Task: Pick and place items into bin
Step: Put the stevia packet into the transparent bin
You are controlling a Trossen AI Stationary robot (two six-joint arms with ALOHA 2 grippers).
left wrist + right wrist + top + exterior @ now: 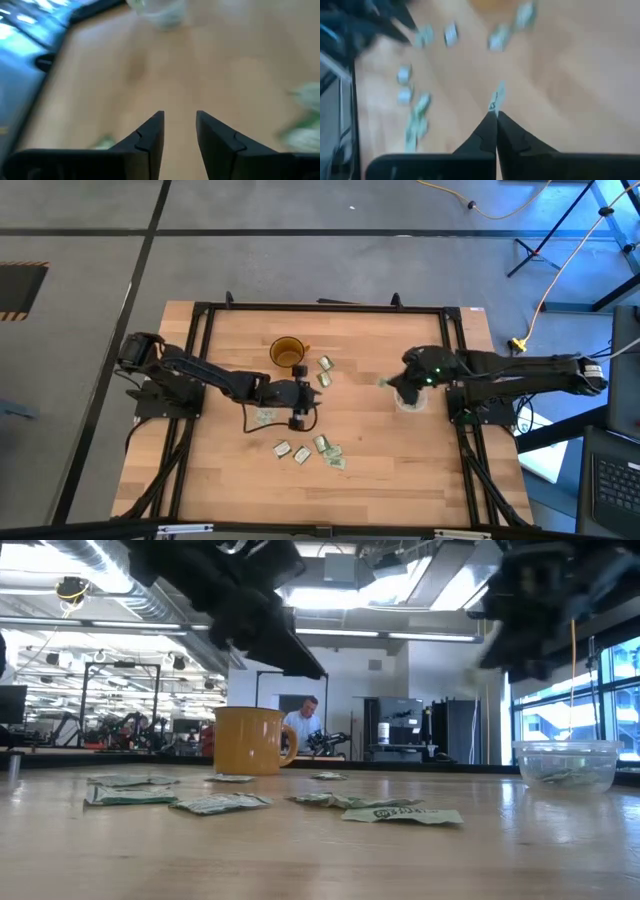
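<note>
Two grippers, left gripper open mid-table, right gripper pinching packet.

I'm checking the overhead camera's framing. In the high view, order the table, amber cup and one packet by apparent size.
1. Table, by far the largest.
2. Amber cup.
3. Packet, the smallest, far smaller than the cup.
</note>
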